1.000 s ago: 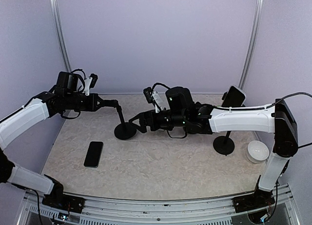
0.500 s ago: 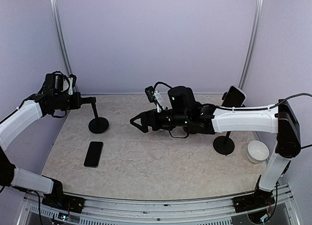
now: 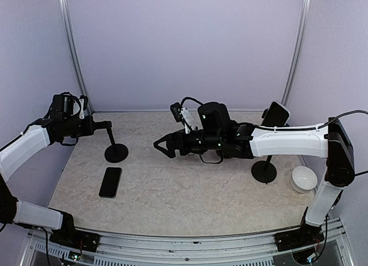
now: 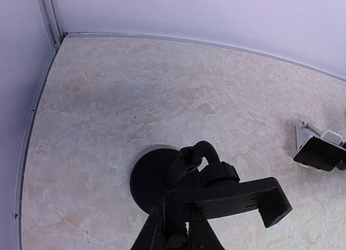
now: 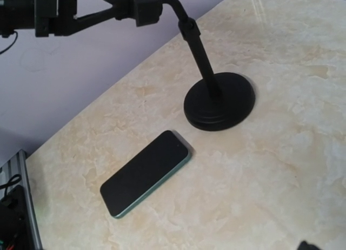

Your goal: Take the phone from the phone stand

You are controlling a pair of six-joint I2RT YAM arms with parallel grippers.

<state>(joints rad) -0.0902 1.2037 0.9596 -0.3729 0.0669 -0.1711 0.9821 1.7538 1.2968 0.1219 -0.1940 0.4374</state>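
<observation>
Nearest, at left: dark phone (image 3: 110, 182) lying flat on the worktop (image 3: 190, 202), clear of the phone stand (image 3: 116, 153). Just behind it: that stand, its cradle head clamped in the closed left pincer (image 3: 95, 126). Mid-worktop, farther right: right pincer (image 3: 161, 145) spread wide, hovering, gripping nothing.

Robotics lab, a test cell by the look of it, not a home or a shop. Marble-patterned table (image 3: 190, 202) closed in behind and on both sides by plain lilac walls (image 3: 184, 47). Metal poles (image 3: 70, 41) rising at the table's back corners. Along the table's near edge, an aluminium rail (image 3: 190, 243) with loose wiring (image 3: 75, 255), carrying the bases of a left arm (image 3: 26, 148) and a right arm (image 3: 287, 140), both white-shelled with black joints. On the table, staged props: a phone (image 3: 110, 182) lying flat toward its left side, a black phone stand (image 3: 116, 152) just behind that.
</observation>
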